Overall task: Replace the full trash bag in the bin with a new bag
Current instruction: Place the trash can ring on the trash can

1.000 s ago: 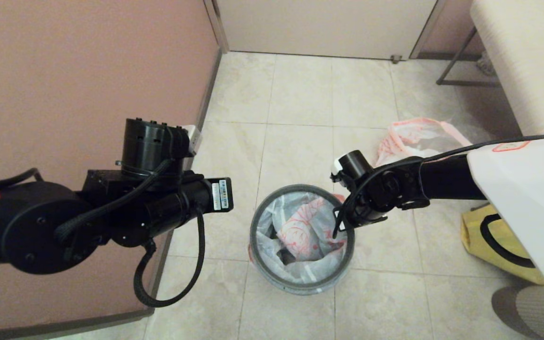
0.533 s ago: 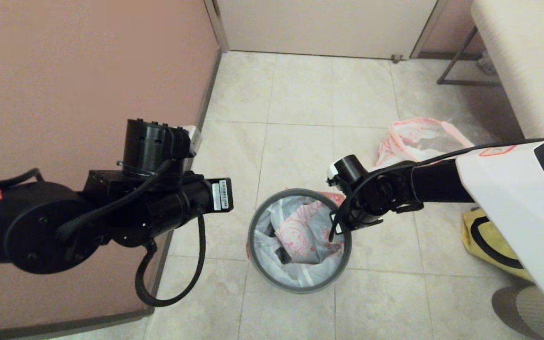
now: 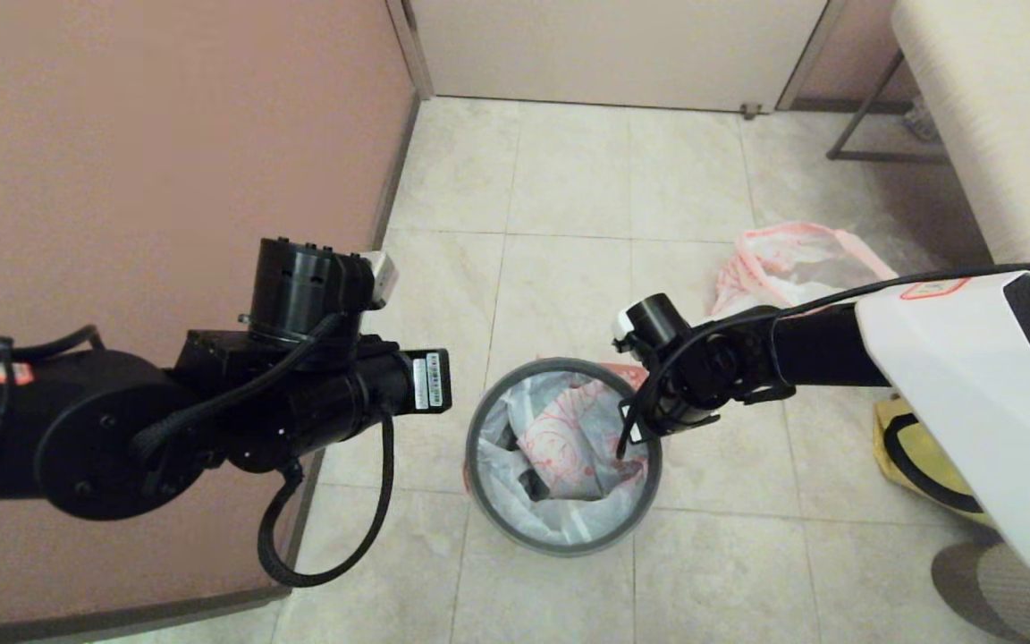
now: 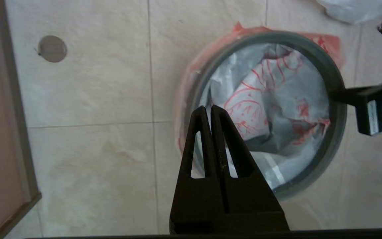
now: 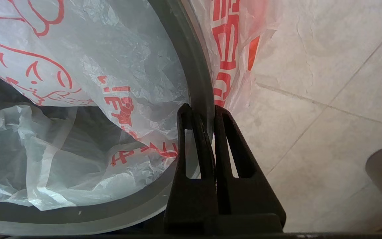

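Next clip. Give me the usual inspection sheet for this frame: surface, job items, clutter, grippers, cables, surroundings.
Surface: pale tiled floor; round floor plate near the wall.
Job's things: bin stands upright, grey hoop on its rim, lined with the new bag, pink edge folded outside. Full bag lies on the floor beyond the bin.
Clutter: yellow bag to the robot's right.
Grippers: right gripper shut on the grey hoop at the bin's right side; left gripper shut, empty, hovering above the bin's left edge.
Cables: black looped cable hangs from the left arm; thin cable runs along the right arm.
Surroundings: brown partition left, bench right.
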